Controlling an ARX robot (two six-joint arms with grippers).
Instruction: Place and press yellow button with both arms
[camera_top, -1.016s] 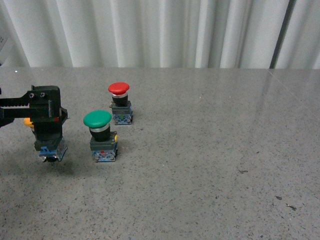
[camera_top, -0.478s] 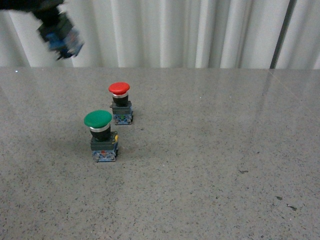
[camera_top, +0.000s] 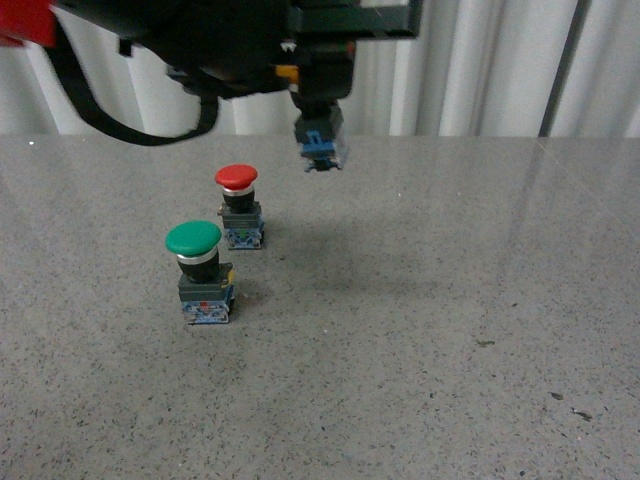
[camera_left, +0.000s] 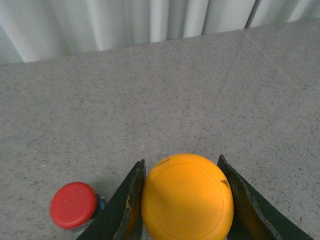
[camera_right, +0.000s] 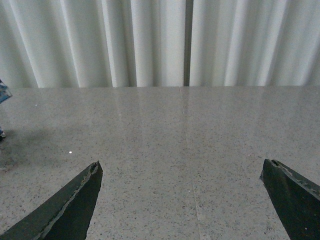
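Note:
My left gripper (camera_top: 322, 95) hangs high over the table's back middle, shut on the yellow button (camera_top: 321, 143). In the front view only the button's blue base and a sliver of yellow show below the black fingers. The left wrist view looks straight down on the wide yellow cap (camera_left: 187, 198), pinched between the two dark fingers (camera_left: 127, 207). My right gripper (camera_right: 182, 200) is open, its fingers far apart over bare grey table, and it does not show in the front view.
A green-capped button (camera_top: 200, 271) stands at the front left of the grey speckled table (camera_top: 430, 320). A red-capped button (camera_top: 239, 205) stands just behind it and also appears in the left wrist view (camera_left: 74, 205). White curtains hang along the back.
My left gripper has lifted the yellow button off the table at the far left and swung it up and rightward, to above and right of the red button.

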